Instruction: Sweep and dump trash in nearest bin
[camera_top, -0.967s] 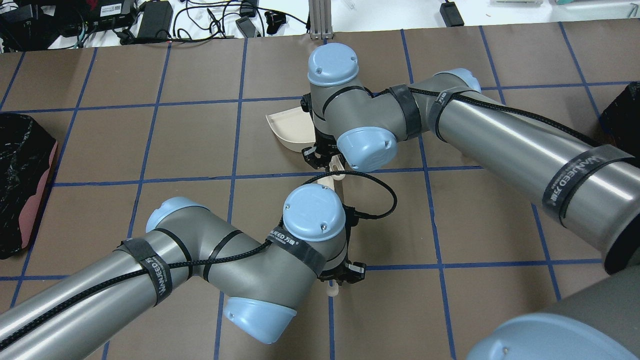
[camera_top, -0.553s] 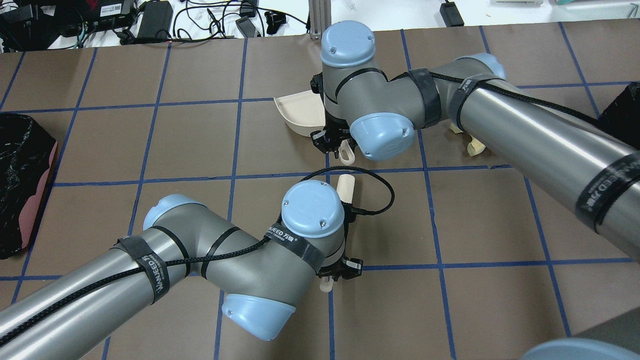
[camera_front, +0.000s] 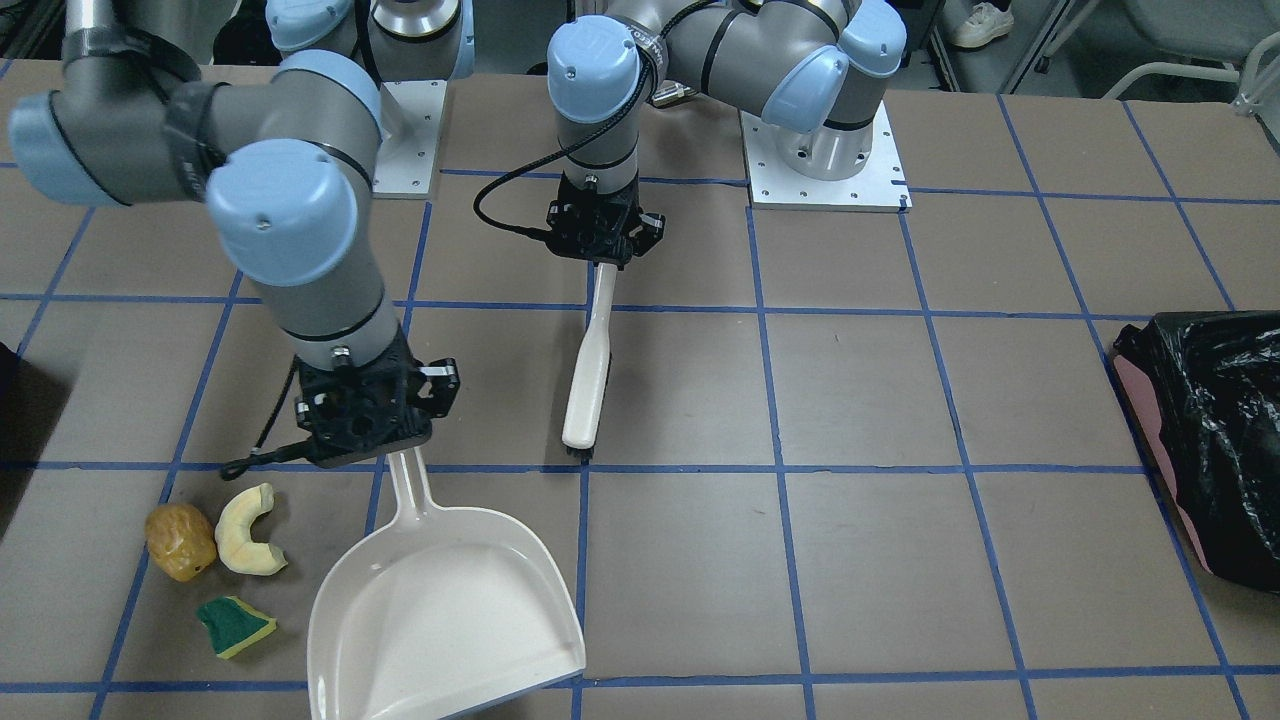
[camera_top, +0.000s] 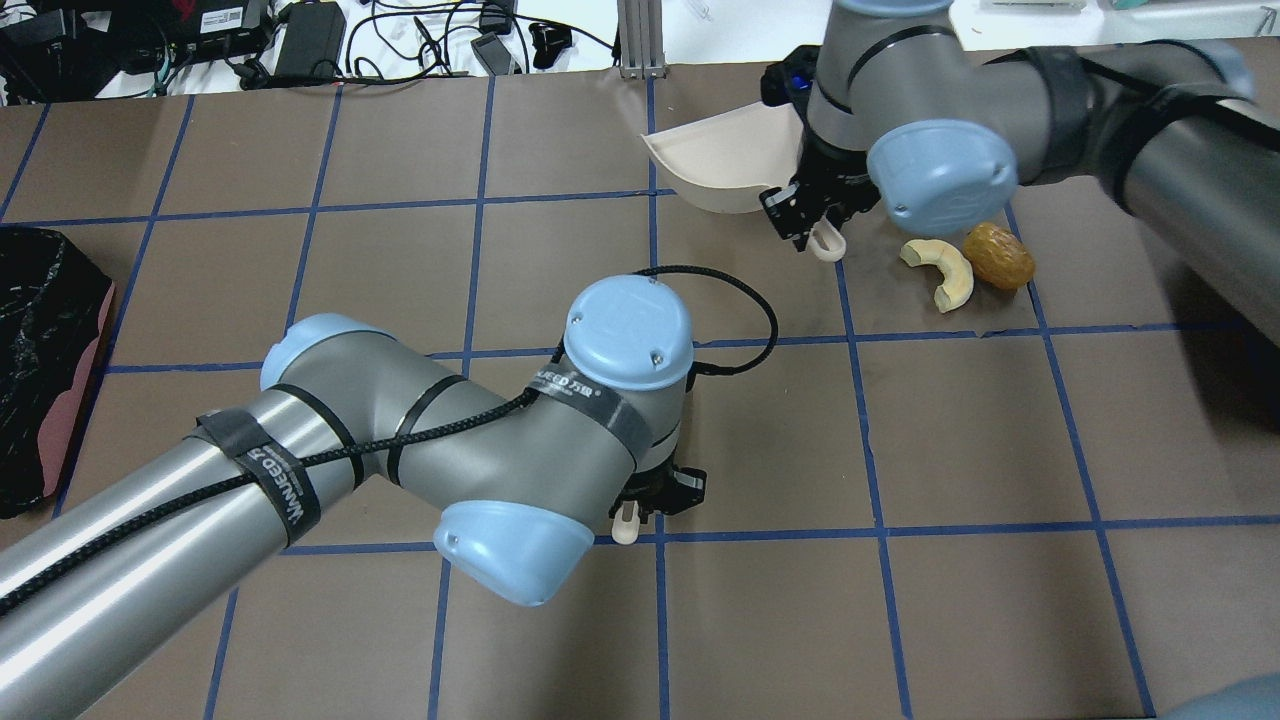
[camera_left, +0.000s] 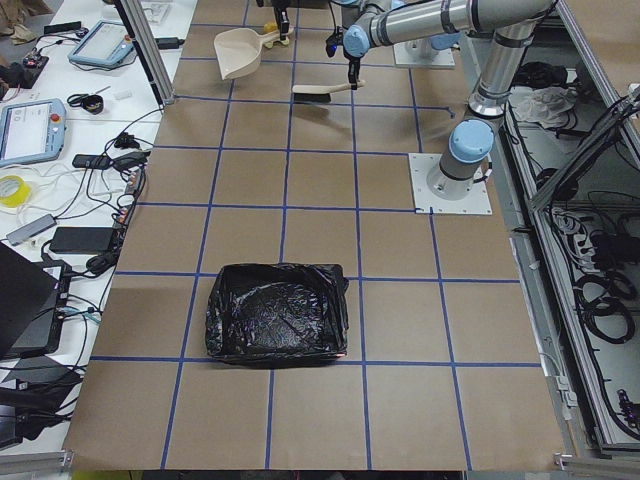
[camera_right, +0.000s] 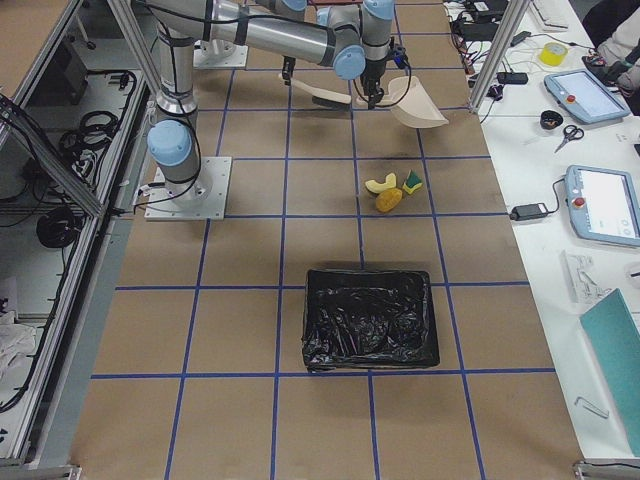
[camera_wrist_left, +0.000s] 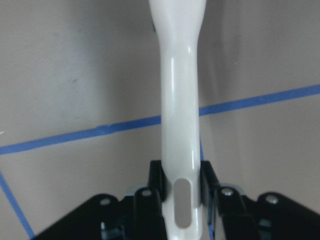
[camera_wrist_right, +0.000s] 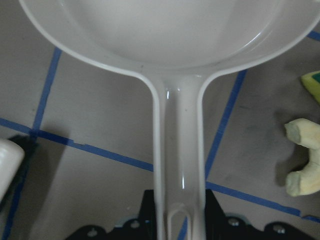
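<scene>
My right gripper (camera_front: 385, 445) is shut on the handle of the white dustpan (camera_front: 450, 610), whose mouth faces away from the robot. The trash lies just beside the pan on the robot's right: a brown potato-like lump (camera_front: 180, 541), a pale yellow crescent (camera_front: 248, 545) and a green-and-yellow sponge chunk (camera_front: 234, 625). Nearer the robot, my left gripper (camera_front: 603, 255) is shut on the handle of the white brush (camera_front: 590, 370), its bristle end low over the table. The black bin (camera_right: 370, 318) stands beyond the trash toward the table's right end.
A pink bin lined with a crinkly black bag (camera_front: 1210, 440) sits at the table's left end. Cables, tablets and tools lie along the bench (camera_top: 300, 40) past the far edge. Both arm bases (camera_front: 825, 150) stand at the robot's side.
My right arm has carried the dustpan farther away and to the right, uncovering the crescent and the potato lump. The left arm with the brush has shifted slightly left.
</scene>
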